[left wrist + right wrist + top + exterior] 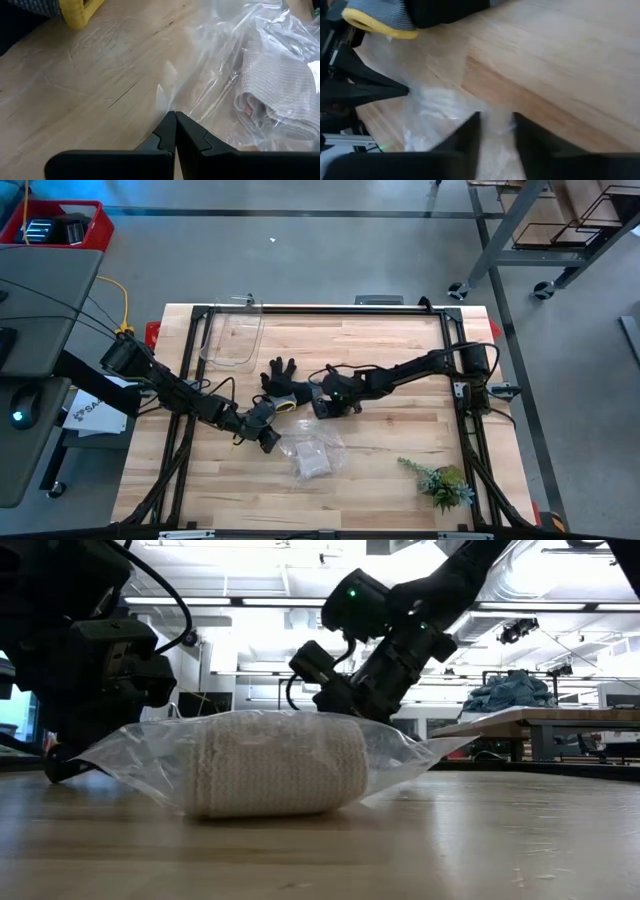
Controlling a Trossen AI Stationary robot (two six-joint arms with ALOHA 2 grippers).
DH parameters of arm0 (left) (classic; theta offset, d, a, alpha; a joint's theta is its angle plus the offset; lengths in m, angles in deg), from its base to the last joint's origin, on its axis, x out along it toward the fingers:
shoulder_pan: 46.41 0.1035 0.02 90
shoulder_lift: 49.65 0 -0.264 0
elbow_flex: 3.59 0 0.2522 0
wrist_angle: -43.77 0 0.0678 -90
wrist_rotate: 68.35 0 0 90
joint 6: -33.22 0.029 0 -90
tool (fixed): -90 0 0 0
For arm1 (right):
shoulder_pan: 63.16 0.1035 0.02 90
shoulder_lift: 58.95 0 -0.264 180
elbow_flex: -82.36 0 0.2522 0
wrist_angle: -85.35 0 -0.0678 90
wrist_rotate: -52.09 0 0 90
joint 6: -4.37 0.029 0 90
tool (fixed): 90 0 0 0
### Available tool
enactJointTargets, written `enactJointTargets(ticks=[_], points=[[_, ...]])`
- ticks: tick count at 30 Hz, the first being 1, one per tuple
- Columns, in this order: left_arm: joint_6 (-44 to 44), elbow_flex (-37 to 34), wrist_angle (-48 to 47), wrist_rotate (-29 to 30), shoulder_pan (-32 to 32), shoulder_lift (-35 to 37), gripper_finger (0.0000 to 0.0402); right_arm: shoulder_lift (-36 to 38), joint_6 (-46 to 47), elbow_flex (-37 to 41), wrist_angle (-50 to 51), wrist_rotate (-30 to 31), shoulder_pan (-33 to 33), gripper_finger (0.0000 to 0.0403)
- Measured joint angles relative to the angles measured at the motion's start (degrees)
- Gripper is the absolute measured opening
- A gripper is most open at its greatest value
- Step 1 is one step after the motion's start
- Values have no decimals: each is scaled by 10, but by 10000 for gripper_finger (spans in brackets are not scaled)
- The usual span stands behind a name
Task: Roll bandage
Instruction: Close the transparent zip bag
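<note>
Bandage (278, 762): white gauze, wound into a roll, lying on its side inside a crinkly clear plastic bag (312, 454) on the desk (400, 435), front-centre. The left wrist view shows the gauze weave through the film (280, 95).

Left tool (175, 131): low at the bag's left edge, fingers pressed flat together, tips clenched right at a fold of the plastic. Whether film is actually pinched between them cannot be told. In the high view it sits just left of the bag (268, 436).

Right tool (496, 131): just behind the bag, near the desk's middle (330, 402). Fingers stand apart with a narrow gap; the plastic film lies under and between them, but whether they grip it cannot be told. In the low view this tool hangs above and behind the roll (345, 695).

Work glove (280, 382): black and grey with a yellow cuff, lying between the two tools, just behind the bag; the cuff shows in both wrist views (380, 20).

Clear plastic tray (232, 332): back left of the desk, well apart from the bag.

Sprig of green plant (442, 483): front right of the desk.

Person: none seen.
</note>
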Motion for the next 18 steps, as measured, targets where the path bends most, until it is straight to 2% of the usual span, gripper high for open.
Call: enactJointTargets(ticks=[2,4,10,18], points=[[0,0,0,0,0,0,0,0,7,0,1,8,7,36],[0,0,0,1,0,0,0,0,0,0,1,12,12,13],[4,0,9,-12,0,15,0,39,-40,0,22,4,18,2],[15,-2,10,-20,13,145,20,146,-199,-1,106,37,16,1]])
